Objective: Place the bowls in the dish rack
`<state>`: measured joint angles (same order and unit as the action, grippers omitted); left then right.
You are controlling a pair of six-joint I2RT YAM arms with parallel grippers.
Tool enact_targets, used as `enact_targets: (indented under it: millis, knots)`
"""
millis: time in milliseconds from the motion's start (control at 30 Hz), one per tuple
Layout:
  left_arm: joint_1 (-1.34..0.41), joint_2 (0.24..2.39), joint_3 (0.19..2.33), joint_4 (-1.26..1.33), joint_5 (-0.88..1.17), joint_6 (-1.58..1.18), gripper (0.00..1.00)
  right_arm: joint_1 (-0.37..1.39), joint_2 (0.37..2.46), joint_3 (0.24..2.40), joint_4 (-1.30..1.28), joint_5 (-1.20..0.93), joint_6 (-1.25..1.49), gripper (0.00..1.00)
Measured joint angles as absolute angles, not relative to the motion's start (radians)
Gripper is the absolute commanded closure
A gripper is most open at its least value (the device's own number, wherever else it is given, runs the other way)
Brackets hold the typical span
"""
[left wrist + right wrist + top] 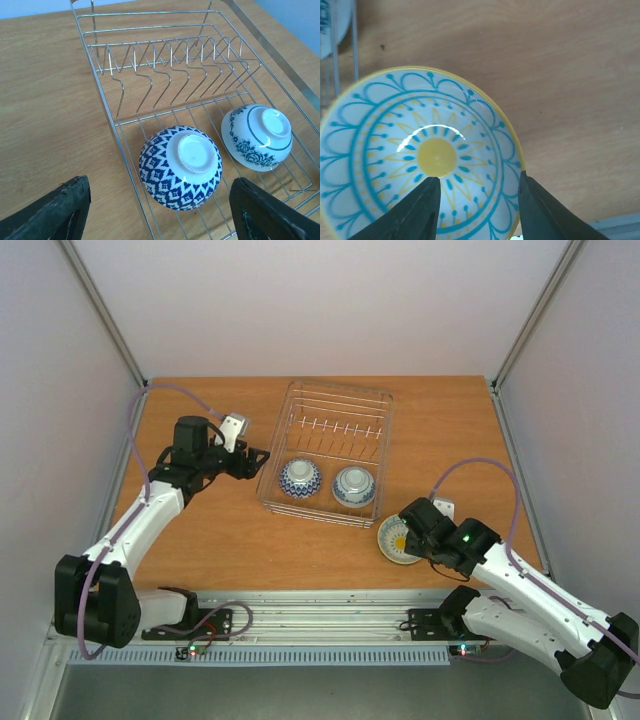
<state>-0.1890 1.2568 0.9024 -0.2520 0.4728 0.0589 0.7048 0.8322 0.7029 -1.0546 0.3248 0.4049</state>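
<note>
The wire dish rack stands at the table's middle back. Two bowls lie upside down in its near end: a blue-and-white diamond-patterned bowl and a white bowl with blue flowers. In the left wrist view the diamond bowl lies below and between my left fingers, with the flowered bowl to its right. My left gripper is open and empty at the rack's left side. My right gripper is closing on the rim of a yellow-and-teal bowl, one finger inside and one outside. That bowl sits level by the rack's near right corner.
The rack's row of upright prongs holds nothing. The rack's near wires show at the top left of the right wrist view. White walls close in the table on three sides. A metal rail runs along the near edge.
</note>
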Motion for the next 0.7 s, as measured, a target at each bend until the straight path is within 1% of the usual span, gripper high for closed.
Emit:
enact_targets:
  millis: [267,700]
  knots:
    - [-0.189,1.263,0.902,-0.252,0.486,0.059,0.23,0.705,0.828,0.659,-1.077,0.343,0.488,0.59]
    - [-0.189,1.278,0.902,-0.252,0.487,0.059,0.22,0.705,0.839,0.641,-1.086,0.358,0.498,0.67]
